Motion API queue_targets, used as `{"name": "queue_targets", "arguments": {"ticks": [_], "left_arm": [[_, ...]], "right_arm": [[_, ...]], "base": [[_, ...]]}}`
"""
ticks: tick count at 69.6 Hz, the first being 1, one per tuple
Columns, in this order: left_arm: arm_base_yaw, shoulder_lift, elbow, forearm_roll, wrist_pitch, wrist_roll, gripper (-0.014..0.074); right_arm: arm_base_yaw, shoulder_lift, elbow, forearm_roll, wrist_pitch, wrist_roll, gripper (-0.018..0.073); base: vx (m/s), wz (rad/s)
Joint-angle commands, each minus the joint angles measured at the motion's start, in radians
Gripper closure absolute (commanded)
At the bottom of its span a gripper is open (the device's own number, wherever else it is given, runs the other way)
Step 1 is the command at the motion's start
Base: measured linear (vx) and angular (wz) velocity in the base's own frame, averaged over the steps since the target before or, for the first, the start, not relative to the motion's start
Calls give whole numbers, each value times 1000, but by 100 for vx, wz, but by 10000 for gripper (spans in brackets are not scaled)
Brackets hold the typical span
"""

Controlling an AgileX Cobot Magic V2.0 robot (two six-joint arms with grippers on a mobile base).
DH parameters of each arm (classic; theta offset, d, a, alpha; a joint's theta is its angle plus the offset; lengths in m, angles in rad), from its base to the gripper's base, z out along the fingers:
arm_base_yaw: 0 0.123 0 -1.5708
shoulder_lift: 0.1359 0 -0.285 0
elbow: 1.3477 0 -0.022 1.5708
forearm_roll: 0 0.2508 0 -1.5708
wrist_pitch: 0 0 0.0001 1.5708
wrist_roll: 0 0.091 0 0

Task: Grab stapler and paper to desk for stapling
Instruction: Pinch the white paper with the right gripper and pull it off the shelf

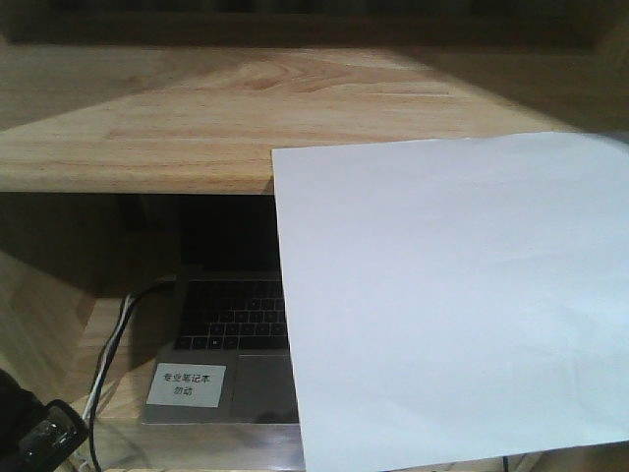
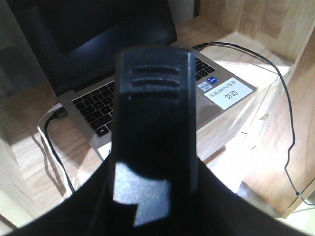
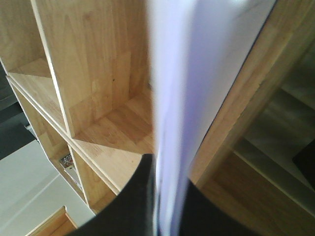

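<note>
The black stapler (image 2: 155, 98) fills the middle of the left wrist view, its ridged end pointing away. My left gripper (image 2: 155, 196) is shut on its near end, holding it above an open laptop. The paper (image 1: 462, 305), a large white sheet, hangs in the air over the right half of the front view and overlaps the front edge of the light-wood desk (image 1: 197, 118). In the right wrist view the paper (image 3: 197, 73) shows edge-on, running up from between the fingers of my right gripper (image 3: 167, 211), which is shut on it. That gripper is outside the front view.
An open grey laptop (image 1: 231, 334) with a white label (image 1: 187, 383) sits on a lower shelf under the desk top, with cables (image 1: 108, 354) trailing off its left side. The laptop (image 2: 88, 105) lies beneath the stapler. A light-wood shelf unit (image 3: 98, 73) stands behind the paper.
</note>
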Motion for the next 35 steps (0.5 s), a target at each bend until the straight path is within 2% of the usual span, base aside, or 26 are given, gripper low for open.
{"name": "queue_targets", "arguments": {"ticks": [1, 35], "left_arm": [[-3, 6, -32, -31, -105, -3, 603], [-3, 6, -32, -31, -105, -3, 603]], "right_arm": [[-1, 3, 4, 0, -58, -25, 565], [-1, 3, 4, -3, -59, -25, 565]], "base": [[0, 0], [0, 0]]}}
